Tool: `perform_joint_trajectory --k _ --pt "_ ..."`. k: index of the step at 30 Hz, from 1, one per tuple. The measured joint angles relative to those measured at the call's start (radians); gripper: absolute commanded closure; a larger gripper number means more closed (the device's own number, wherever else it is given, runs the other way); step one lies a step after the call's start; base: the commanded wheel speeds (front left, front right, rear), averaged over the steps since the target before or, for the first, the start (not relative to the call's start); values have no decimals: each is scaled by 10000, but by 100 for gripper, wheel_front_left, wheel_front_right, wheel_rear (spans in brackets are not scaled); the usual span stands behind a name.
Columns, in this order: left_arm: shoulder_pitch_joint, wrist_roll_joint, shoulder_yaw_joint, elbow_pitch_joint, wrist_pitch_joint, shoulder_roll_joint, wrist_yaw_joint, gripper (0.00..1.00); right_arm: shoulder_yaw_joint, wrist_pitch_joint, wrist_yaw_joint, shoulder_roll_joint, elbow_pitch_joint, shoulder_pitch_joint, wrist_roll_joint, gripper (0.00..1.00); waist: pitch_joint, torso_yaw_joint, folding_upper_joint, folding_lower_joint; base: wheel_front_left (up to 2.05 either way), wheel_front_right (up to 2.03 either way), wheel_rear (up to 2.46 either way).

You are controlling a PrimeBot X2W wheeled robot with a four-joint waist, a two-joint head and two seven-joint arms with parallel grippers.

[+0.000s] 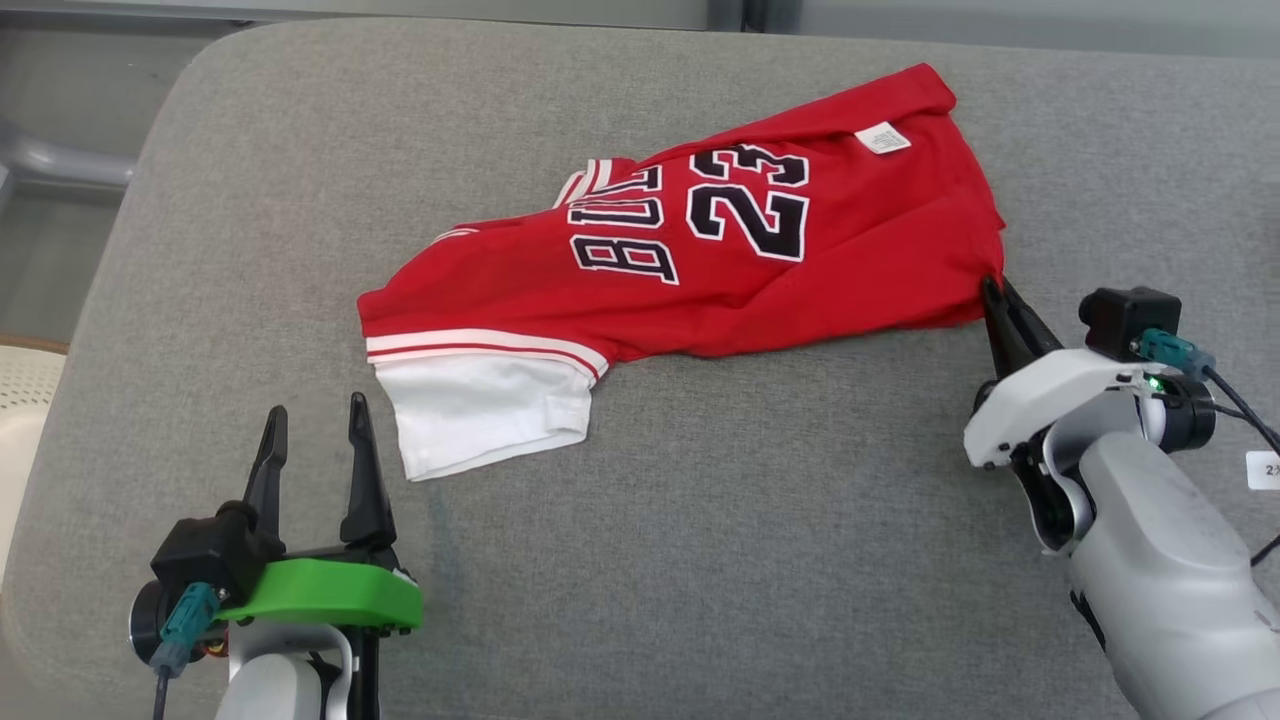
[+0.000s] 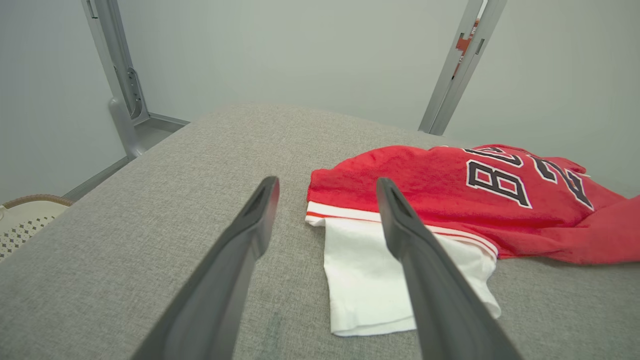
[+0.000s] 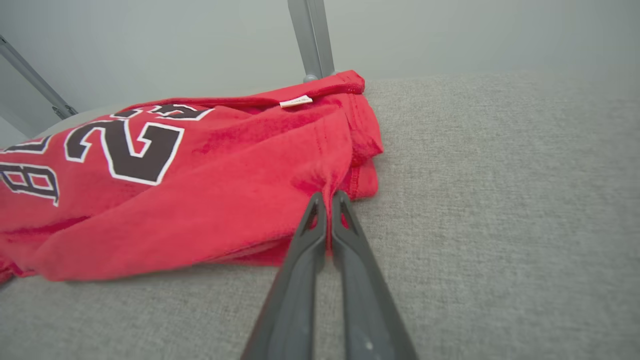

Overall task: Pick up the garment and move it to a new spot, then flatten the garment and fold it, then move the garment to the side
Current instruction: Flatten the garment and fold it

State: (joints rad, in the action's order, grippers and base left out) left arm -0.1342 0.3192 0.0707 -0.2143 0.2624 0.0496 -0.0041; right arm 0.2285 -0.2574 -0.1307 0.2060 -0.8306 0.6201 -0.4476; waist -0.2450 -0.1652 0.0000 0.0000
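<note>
A red jersey (image 1: 720, 260) with black-and-white "23" lettering, a white label and a white sleeve end (image 1: 480, 410) lies crumpled across the middle of the grey cushion. My right gripper (image 1: 995, 290) is shut on the garment's red hem at its right edge; the right wrist view shows the cloth (image 3: 200, 200) pinched between the closed fingertips (image 3: 328, 200). My left gripper (image 1: 312, 425) stands open at the lower left, just short of the white sleeve. In the left wrist view its fingers (image 2: 327, 192) straddle the sleeve's near corner (image 2: 365, 270) without touching it.
The grey padded surface (image 1: 760, 520) has rounded edges, with bare fabric in front and to the right. A pale woven basket (image 1: 25, 400) sits off the left edge. Metal frame posts (image 2: 460, 65) stand behind the surface.
</note>
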Motion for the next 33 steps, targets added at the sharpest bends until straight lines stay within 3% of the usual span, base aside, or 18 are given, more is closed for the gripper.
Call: perform_joint_trajectory --k 11,18,19,21,22,33 --pt "205 -153 -205 71 0 0 -96 0 -569 213 0 897 2217 -2319 -140 100 261 645 0 0 0 0 0" --pt "313 -213 -238 46 0 0 -150 0 -924 541 0 805 3068 -3505 -96 100 376 859 0 0 0 0 0" --pt "367 -226 -249 19 0 -2 -165 0 -978 541 0 755 3135 -3628 -54 91 395 895 0 0 0 0 0" --pt "451 -228 -274 -8 0 -2 -174 0 -1041 535 0 656 3246 -3823 100 46 446 955 0 0 0 0 0" --pt "487 -228 -284 -13 0 0 -174 0 -1112 514 0 571 3315 -3927 119 0 477 988 0 0 0 0 0" --pt "755 -244 -337 -52 0 0 -196 0 -1434 433 0 257 3833 -5032 648 0 860 1295 0 0 0 0 0"
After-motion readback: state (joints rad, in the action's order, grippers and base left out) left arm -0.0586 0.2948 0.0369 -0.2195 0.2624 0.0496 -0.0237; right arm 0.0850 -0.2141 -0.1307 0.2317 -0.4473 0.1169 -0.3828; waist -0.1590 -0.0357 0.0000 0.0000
